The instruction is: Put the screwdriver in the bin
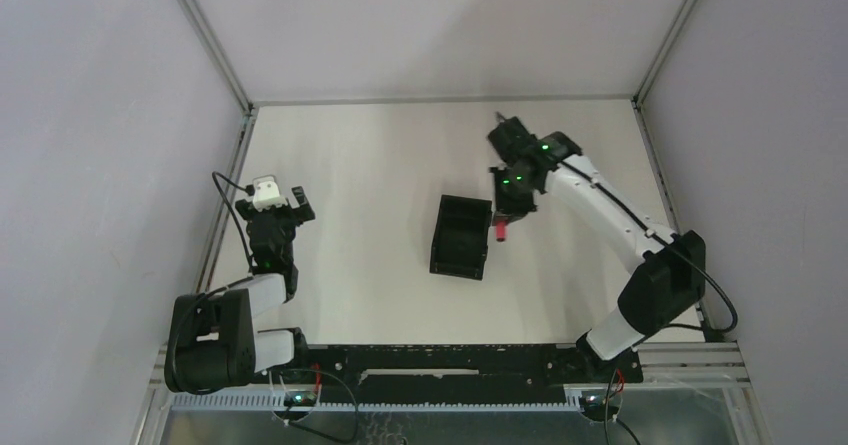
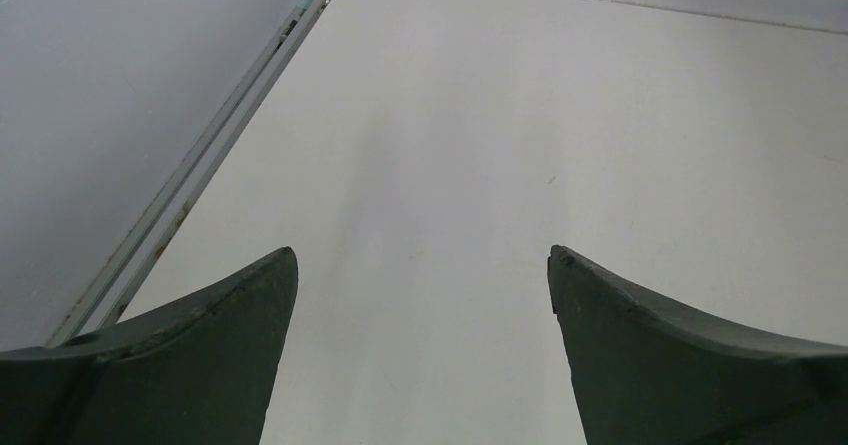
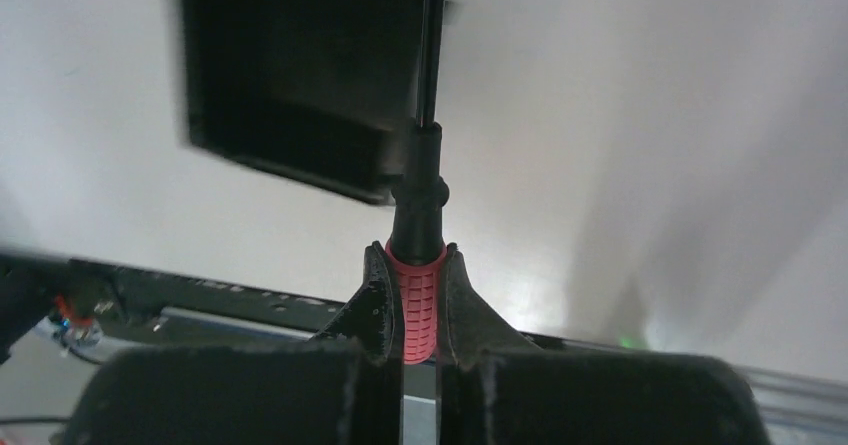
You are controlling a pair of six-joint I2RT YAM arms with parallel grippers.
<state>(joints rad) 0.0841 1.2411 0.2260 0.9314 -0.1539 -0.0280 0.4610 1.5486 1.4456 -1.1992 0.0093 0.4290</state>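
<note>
Right wrist view, right pincer (image 3: 418,265) clenched on screwdriver (image 3: 419,200), ribbed red handle, black shaft

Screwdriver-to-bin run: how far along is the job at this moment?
Done: the right gripper is shut on the screwdriver by its red handle. In hand: the transfer; in the top view the tool sits just outside the right wall of the bin, not inside. Left: move over the opening and release. The left gripper is open, away from both.

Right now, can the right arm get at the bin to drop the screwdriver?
Likely yes: the right arm's fingers, shut on the screwdriver, sit just beside the bin, with nothing between them.
</note>
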